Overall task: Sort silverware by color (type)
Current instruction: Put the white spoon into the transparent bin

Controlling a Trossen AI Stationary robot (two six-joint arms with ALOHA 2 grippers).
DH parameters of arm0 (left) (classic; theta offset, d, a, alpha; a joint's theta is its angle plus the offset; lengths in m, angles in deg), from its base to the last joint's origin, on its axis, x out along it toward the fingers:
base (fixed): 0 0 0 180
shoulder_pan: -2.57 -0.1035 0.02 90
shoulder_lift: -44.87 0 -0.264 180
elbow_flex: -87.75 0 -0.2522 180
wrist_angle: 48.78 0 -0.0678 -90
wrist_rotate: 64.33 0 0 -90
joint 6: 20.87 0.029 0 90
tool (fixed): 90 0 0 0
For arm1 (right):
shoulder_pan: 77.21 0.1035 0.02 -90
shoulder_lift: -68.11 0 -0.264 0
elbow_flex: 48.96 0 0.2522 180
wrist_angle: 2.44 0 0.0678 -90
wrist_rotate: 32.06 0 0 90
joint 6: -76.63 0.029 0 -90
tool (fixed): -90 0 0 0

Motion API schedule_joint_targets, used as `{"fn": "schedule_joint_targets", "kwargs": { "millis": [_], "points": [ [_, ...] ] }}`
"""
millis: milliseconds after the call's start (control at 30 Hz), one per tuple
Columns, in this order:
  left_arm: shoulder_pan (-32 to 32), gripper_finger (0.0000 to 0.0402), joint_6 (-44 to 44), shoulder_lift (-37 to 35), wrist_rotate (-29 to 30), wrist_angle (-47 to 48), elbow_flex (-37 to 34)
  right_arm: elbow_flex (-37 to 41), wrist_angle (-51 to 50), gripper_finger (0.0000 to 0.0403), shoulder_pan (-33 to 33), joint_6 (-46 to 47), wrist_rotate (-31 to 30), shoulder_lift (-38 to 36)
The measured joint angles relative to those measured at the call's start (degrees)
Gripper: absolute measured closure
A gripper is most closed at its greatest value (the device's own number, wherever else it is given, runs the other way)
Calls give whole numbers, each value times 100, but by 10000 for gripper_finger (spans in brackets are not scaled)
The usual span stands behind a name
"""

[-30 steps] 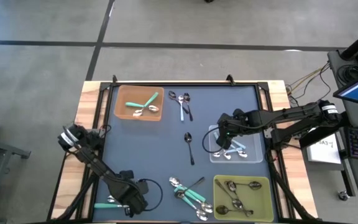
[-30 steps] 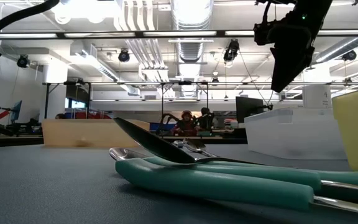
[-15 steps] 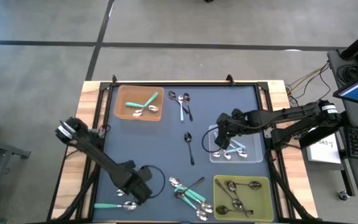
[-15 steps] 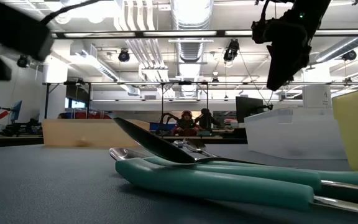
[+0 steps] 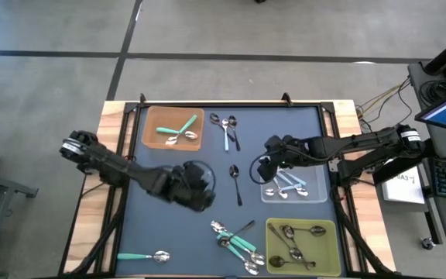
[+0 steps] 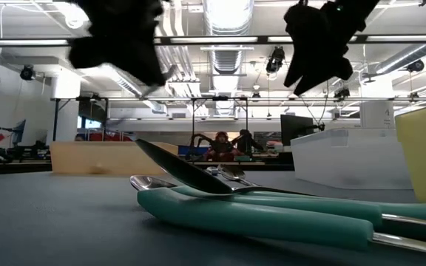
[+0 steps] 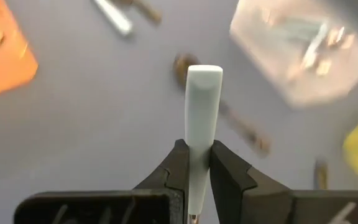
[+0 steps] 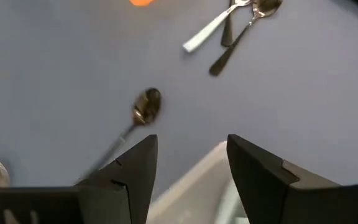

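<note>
My left gripper (image 5: 196,190) hangs over the middle of the dark mat, shut on a light-blue-handled spoon (image 7: 202,106). In the low view this gripper (image 6: 120,37) is a blur high above the mat. My right gripper (image 5: 265,167) is open and hovers at the left edge of the clear tray (image 5: 310,194), which holds light blue spoons. In the right wrist view, a dark metal spoon (image 8: 145,109) lies on the mat ahead of its fingers (image 8: 135,162). Other spoons lie loose: a far group (image 5: 227,128), a near pile (image 5: 235,236) and one teal spoon (image 5: 142,256). My left gripper pinches the pale blue handle (image 7: 199,152) between its two fingers (image 7: 179,168). The handle lies along the fingers, and its squared free end (image 7: 204,71) sticks out past the tips. The spoon is lifted clear of the mat; its bowl is hidden behind the gripper.
An orange tray (image 5: 152,116) at the far left holds teal spoons. A yellow-green tray (image 5: 273,229) at the near right holds dark metal spoons. A black frame and wooden edges border the mat. Teal handles (image 6: 257,214) fill the low view's foreground.
My left gripper has swept fast from the near left corner up and toward the table's middle, leaving one teal spoon lying at the near left. My right gripper has shifted a little toward the left, from over the clear tray to its left edge.
</note>
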Motion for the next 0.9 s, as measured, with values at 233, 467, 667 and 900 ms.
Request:
{"fn": "schedule_joint_targets", "kwargs": {
  "millis": [233,467,667,900],
  "points": [
    [-885,378,702,276,42,-1748,0,0,380,218,0,350,71,15],
    [-1565,378,775,344,-28,-2523,0,0,588,218,-79,1651,204,18],
    [-1932,378,1046,346,-647,-3143,0,0,1561,218,-74,2125,266,121],
    [-2060,378,1011,346,-1125,-3626,0,-2,2342,219,-74,1951,359,417]
  ]
}}
